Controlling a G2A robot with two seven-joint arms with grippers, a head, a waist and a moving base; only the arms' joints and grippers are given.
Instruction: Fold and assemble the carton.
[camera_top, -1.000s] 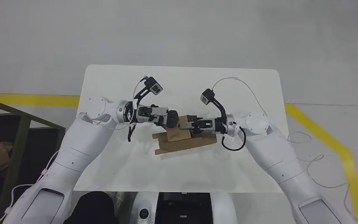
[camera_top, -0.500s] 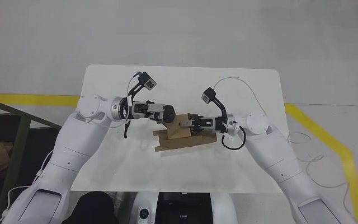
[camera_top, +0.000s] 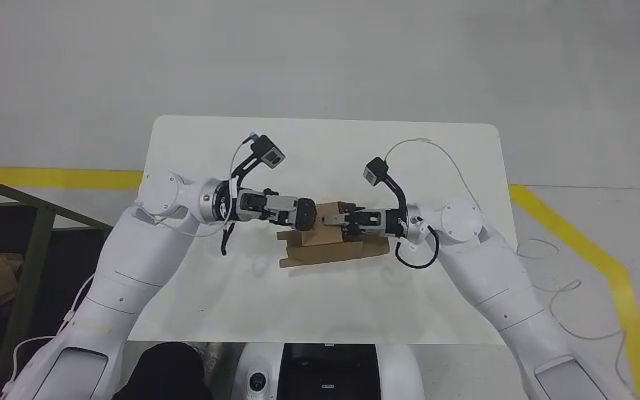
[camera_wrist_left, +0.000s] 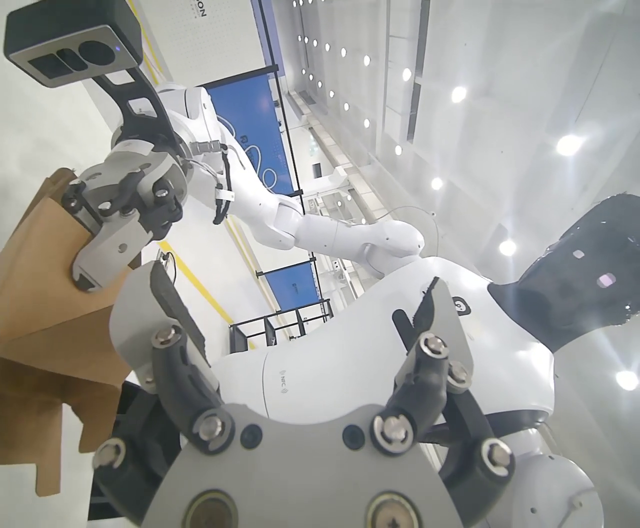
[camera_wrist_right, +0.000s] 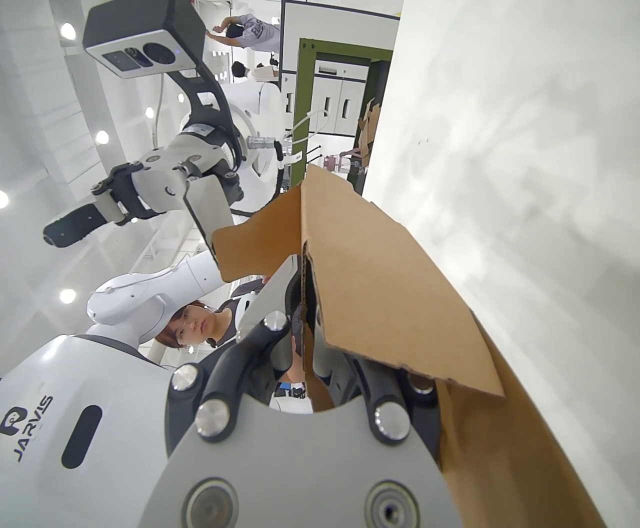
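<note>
Right pincer (camera_wrist_right: 305, 300) was pinched on the carton (camera_wrist_right: 380, 295), clamped over the edge of one raised side with the board running between its fingers. So the carton was only half up. That raised part sat in the grip, and the rest hung in the air above the table, about mid-way between the two arms.

Material was plain brown corrugated cardboard: matte, stiff, sharp creases, and a raw fluted edge where it's cut. One flap (camera_wrist_right: 250, 245) stuck up loose past the fold.

Left pincer (camera_top: 305, 213) was spread wide and holding nothing, with one finger right up by that flap. Couldn't tell if it actually touched.

My read is they were mid-fold, getting a side upright, nowhere near a closed box. The next move probably calls for the left one to press that flap over along its crease while the right steadies the side. Cardboard springs back, so I'd guess it wants a firm push.
</note>
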